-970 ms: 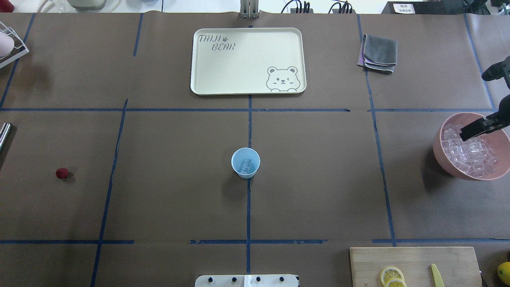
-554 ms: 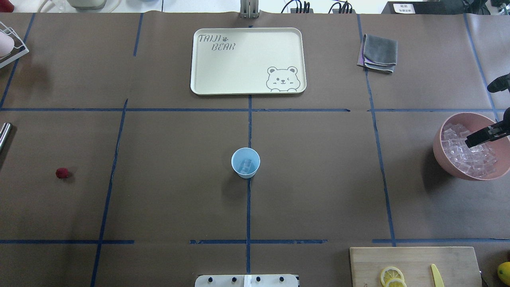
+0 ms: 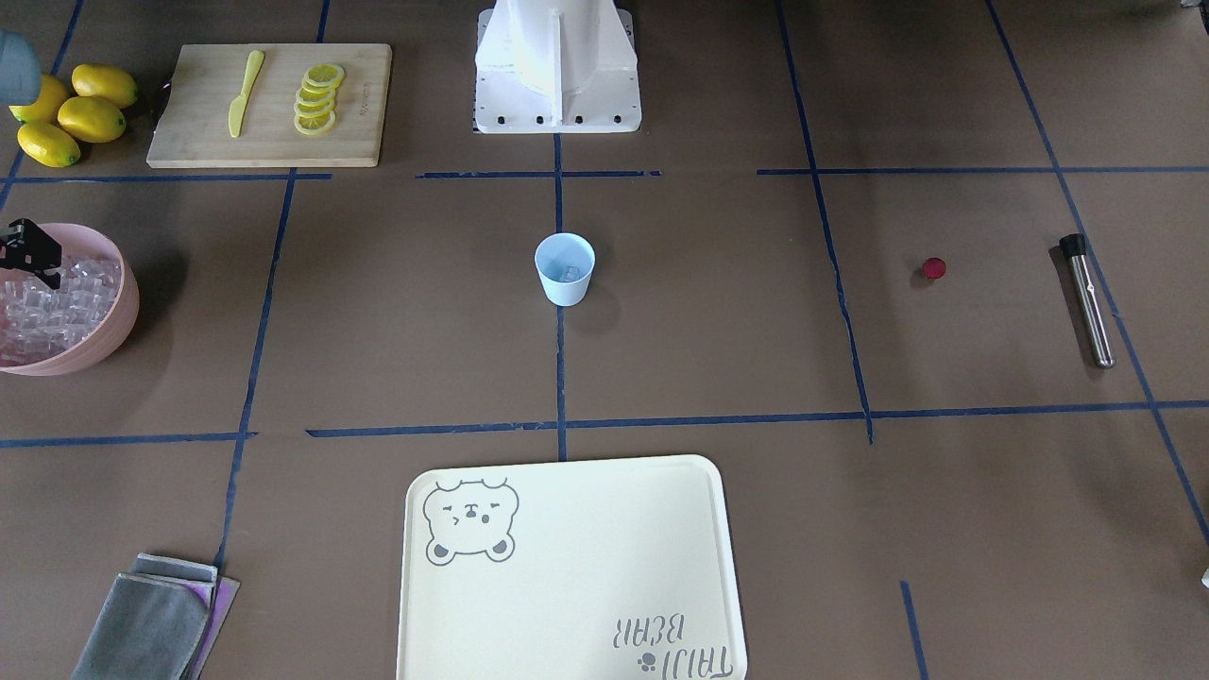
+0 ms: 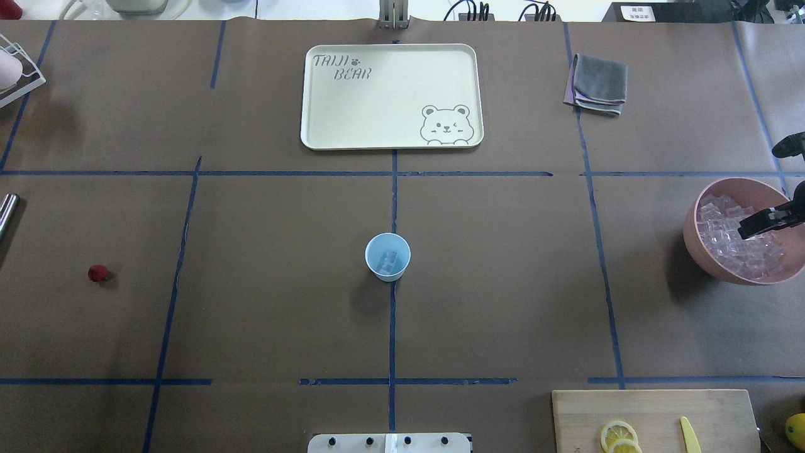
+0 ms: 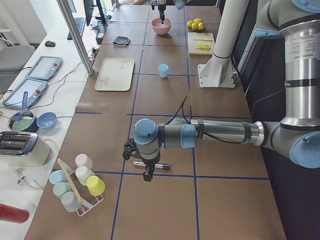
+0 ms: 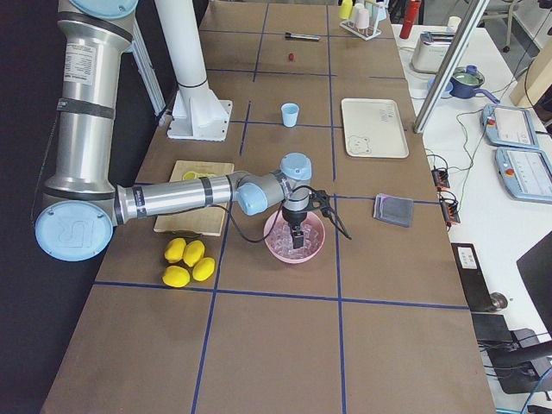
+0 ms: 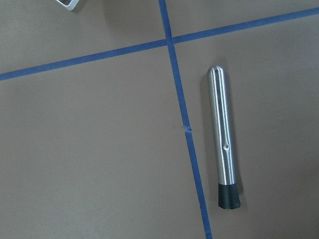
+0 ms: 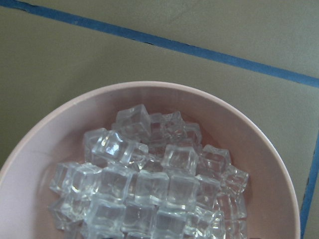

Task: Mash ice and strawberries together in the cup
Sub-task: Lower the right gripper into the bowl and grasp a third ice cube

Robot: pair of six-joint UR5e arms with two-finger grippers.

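The pale blue cup (image 4: 387, 257) stands upright at the table's centre with a clear ice cube (image 4: 390, 260) inside. More ice (image 8: 149, 184) fills the pink bowl (image 4: 692, 242) at the right edge. My right gripper (image 4: 762, 222) hangs over that ice; I cannot tell whether it is open or shut. The red strawberry (image 4: 97, 273) lies alone far to the left. My left gripper (image 5: 146, 172) shows only in the exterior left view, above a steel muddler (image 7: 223, 144), so I cannot tell its state.
A cream bear tray (image 4: 377, 94) lies beyond the cup, and a folded grey cloth (image 4: 597, 83) to its right. A cutting board (image 4: 654, 412) with lemon slices and a yellow knife sits near the robot, whole lemons (image 3: 71, 113) beside it. A cup rack (image 5: 75, 185) stands far left.
The right gripper has come down and moved slightly nearer the robot, still above the bowl of ice. Cup, strawberry and muddler have not moved.
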